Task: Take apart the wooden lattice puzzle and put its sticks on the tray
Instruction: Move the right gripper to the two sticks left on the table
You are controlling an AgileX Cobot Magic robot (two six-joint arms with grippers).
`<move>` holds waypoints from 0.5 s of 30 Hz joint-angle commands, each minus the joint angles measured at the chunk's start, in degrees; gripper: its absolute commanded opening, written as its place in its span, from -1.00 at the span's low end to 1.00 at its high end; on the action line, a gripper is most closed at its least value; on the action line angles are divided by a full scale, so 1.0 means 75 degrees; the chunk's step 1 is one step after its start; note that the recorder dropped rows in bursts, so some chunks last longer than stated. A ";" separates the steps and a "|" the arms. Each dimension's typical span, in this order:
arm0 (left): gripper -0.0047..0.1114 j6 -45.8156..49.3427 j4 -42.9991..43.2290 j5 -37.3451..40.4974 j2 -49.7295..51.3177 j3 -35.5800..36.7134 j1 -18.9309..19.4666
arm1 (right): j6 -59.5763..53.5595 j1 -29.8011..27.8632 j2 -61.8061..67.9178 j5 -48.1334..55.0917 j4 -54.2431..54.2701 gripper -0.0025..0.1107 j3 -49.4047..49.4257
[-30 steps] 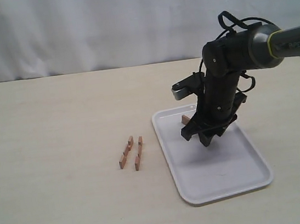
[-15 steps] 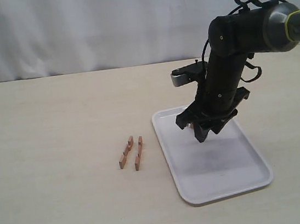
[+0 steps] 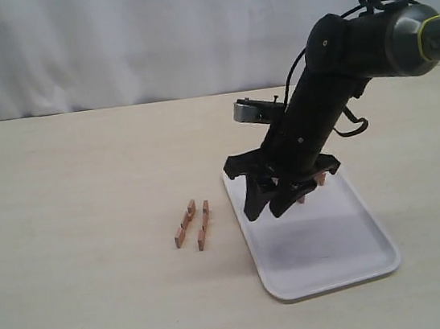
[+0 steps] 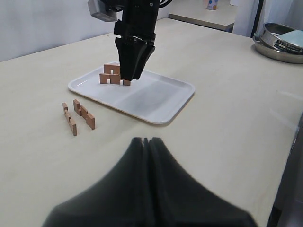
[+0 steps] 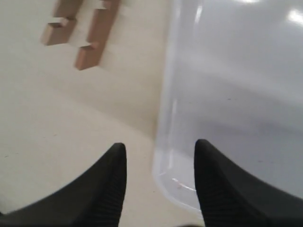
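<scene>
Beige tabletop (image 3: pixel 77 191), white curtain (image 3: pixel 106 41) hanging behind it. Lattice puzzle is showing as separate pieces, no grid left.

- loose sticks (image 3: pixel 191 223): two are lying on the table beside the tray (image 3: pixel 331 267), off its long edge, near it but not touching. They're running side by side, roughly parallel to that edge. Also showing in the left wrist view (image 4: pixel 78 113) and the right wrist view (image 5: pixel 80 28).
- tray sticks (image 4: pixel 111 75): these are sitting inside the tray at its end away from the left wrist camera, apparently on edge. The claw is partly hiding them, so can't tell the count. Only a sliver is peeking out in the exterior view (image 3: pixel 319 177).
- right gripper (image 3: pixel 265 207): it's hovering above the tray's long edge on the loose-stick side, tips pointing down, jaws partly open, gripping nothing. Right wrist view (image 5: pixel 160 156) is showing one finger over the table and the other over the tray (image 5: pixel 246 94), with the rim between them.
- left gripper (image 4: pixel 146 142): it's sitting well back from the tray (image 4: pixel 161 101), fingers pressed together, nothing between them.
- metal bowls (image 4: pixel 283 41) are sitting well beyond the tray, at the table edge.
</scene>
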 commanded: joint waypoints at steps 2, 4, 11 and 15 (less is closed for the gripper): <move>-0.92 -0.0022 -0.0029 -0.0040 0.0003 0.0018 -0.0022 | -0.0410 0.0033 -0.0025 0.0139 0.1121 -0.19 -0.0012; -0.92 -0.0022 -0.0029 -0.0040 0.0003 0.0018 -0.0022 | -0.0410 0.0231 -0.0025 0.0139 0.1148 -0.19 -0.0012; -0.92 -0.0022 -0.0029 -0.0040 0.0003 0.0018 -0.0022 | -0.0184 0.0848 -0.0025 -0.0579 0.0778 -0.19 -0.0012; -0.92 -0.0022 -0.0029 -0.0040 0.0003 0.0018 -0.0022 | 0.0206 0.1379 -0.0025 -0.1003 -0.0251 -0.19 -0.0012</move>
